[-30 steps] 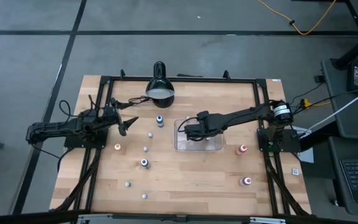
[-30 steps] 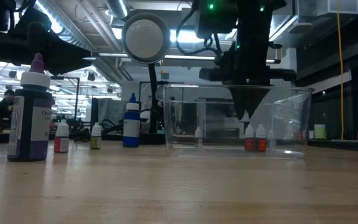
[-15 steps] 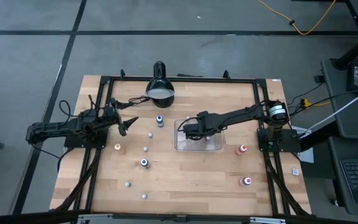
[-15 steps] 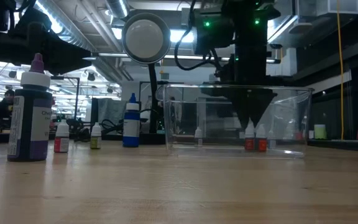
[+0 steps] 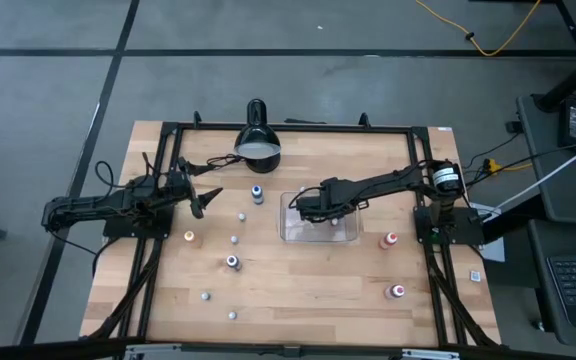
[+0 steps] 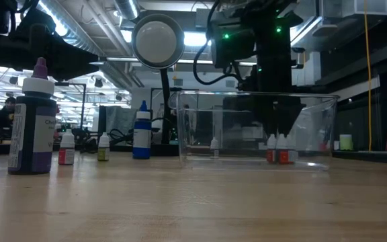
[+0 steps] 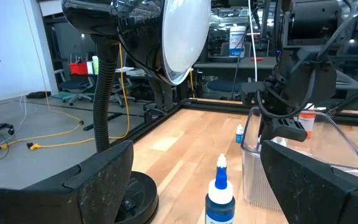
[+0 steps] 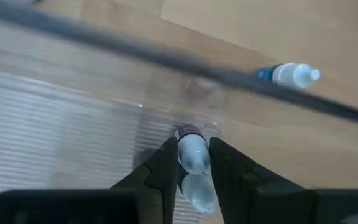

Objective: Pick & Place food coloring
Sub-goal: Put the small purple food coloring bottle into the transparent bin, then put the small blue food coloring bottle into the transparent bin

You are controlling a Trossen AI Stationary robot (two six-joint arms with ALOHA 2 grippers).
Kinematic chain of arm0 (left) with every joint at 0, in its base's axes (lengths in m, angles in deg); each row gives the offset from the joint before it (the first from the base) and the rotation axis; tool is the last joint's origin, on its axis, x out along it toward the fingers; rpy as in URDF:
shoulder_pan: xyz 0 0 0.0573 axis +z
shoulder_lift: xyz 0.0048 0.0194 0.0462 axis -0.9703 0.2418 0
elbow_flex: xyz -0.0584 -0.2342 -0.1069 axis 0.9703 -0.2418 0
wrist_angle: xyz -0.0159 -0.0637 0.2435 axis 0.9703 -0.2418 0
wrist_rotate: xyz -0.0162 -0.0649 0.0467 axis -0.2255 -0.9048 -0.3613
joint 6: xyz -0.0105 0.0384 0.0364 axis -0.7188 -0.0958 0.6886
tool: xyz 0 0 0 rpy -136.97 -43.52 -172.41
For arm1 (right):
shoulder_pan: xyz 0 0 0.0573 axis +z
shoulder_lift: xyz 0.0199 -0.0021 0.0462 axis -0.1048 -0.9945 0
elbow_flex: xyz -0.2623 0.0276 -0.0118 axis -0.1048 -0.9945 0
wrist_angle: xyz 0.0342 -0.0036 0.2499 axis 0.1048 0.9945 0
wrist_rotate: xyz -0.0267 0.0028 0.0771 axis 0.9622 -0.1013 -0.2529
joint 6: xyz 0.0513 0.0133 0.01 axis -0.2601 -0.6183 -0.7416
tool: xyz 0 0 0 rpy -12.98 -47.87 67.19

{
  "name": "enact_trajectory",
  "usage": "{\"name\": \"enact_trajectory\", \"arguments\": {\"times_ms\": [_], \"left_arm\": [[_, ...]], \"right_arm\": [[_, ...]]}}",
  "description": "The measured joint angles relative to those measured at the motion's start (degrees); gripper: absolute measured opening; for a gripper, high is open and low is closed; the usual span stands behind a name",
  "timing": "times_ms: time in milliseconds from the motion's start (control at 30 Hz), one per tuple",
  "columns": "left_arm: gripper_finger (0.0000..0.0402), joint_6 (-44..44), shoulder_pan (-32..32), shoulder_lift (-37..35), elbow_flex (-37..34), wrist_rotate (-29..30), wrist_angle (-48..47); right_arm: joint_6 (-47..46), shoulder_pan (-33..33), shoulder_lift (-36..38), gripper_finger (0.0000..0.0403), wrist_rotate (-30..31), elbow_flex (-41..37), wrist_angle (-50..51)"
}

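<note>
A clear plastic tray (image 5: 344, 236) stands mid-table. My right gripper (image 8: 193, 167) reaches down into it, shut on a tiny food coloring bottle (image 8: 193, 151) with a white top and purple band. In the low view its fingers (image 6: 277, 128) end just over two small red-banded bottles (image 6: 277, 153) standing on the tray floor. Whether the held bottle rests on the floor, I cannot tell. Other bottles stand on the table to the tray's left, among them a blue one (image 5: 257, 193) and a dark one (image 5: 232, 262). My left gripper (image 5: 206, 198) waits open at the table's left. My right gripper pinches the tiny bottle between its two fingers, at the bottle's white top, just above the purple band. The fingers come from above, pointing steeply down into the tray. The bottle's lower part shows past the fingertips.
A black desk lamp (image 5: 257, 140) stands at the far edge behind the tray. A small blue-banded bottle (image 8: 288, 73) stands on the table just outside the tray wall. Two red-topped bottles (image 5: 391, 240) (image 5: 398, 291) stand right of the tray, and small pale ones (image 5: 234, 238) dot the left half.
My right gripper has sunk lower into the tray, carrying the tiny bottle down toward the bottles on the tray floor, and has tipped a little steeper.
</note>
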Motion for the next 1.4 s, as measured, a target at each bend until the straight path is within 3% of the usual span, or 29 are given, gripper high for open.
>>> {"name": "enact_trajectory", "arguments": {"times_ms": [400, 767, 967, 1200, 1400], "left_arm": [[0.0347, -0.02, 0.00, 0.02, -0.02, 0.00, 0.00], [0.0347, -0.02, -0.01, 0.00, -0.02, 0.00, 0.00], [0.0347, -0.01, -0.02, 0.01, -0.01, 0.00, 0.00], [0.0347, -0.02, -0.02, 0.00, 0.00, 0.00, 0.02], [0.0347, -0.01, 0.00, 0.01, -0.01, 0.01, 0.01]], "right_arm": [[0.26, -0.27, 0.02, 0.0102, 0.96, 1.16, 1.02], [1.24, -0.21, 0.02, 0.0198, 0.10, 1.26, 1.43], [1.85, -0.23, 0.09, 0.0232, 0.95, 4.48, 1.92], [9.74, -0.23, 0.10, 0.0236, 2.18, 11.52, 3.09], [10.93, -1.74, 2.30, 0.0236, 2.89, 16.06, 10.55]]}}
